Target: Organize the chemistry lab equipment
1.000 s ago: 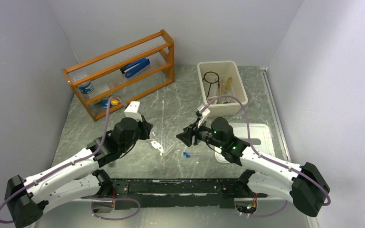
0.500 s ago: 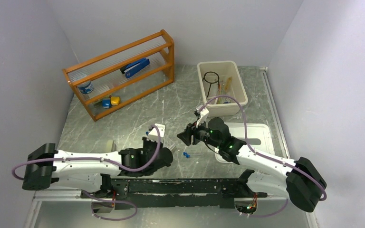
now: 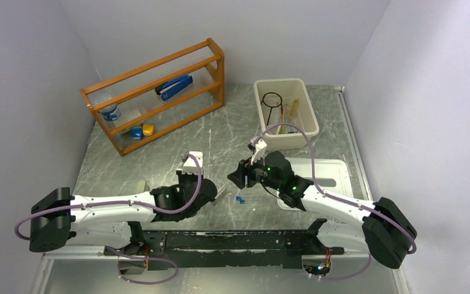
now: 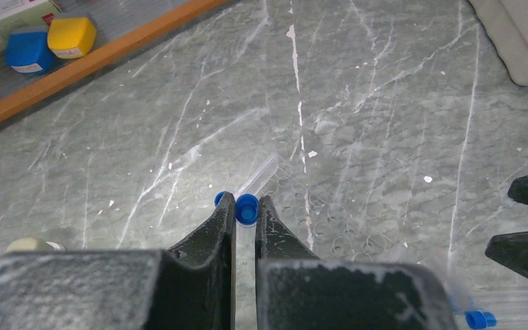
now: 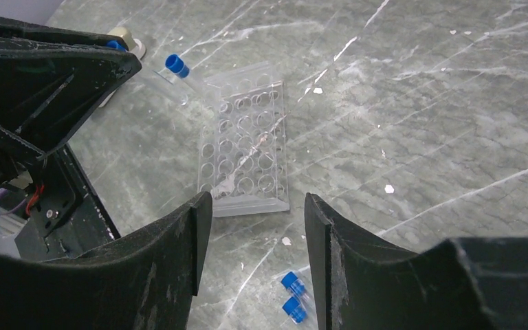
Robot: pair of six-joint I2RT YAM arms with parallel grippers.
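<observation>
My left gripper (image 4: 246, 206) is shut on a clear blue-capped tube (image 4: 247, 210), held low over the table beside the clear plastic tube rack (image 5: 244, 141). A second tube (image 5: 175, 67) lies tilted across the rack's far corner. Two more blue-capped tubes (image 5: 293, 297) lie side by side on the table beneath my right gripper (image 5: 258, 227), which is open and holds nothing. In the top view the left gripper (image 3: 213, 195) points to the back and the right gripper (image 3: 235, 176) points left, with those two tubes (image 3: 240, 199) nearer my base than the right gripper. A black wire ring stand (image 3: 272, 101) lies in the white bin.
The white bin (image 3: 278, 81) with rods stands at the back right. A wooden shelf (image 3: 153, 95) at the back left holds a blue stapler (image 3: 174, 87) and small blue and yellow items. A white tray (image 3: 336, 174) lies under the right arm. A beige item (image 3: 139, 185) sits left.
The left arm has lowered slightly, ending at the rack with the tube in its grip. The right gripper has lowered slightly.
</observation>
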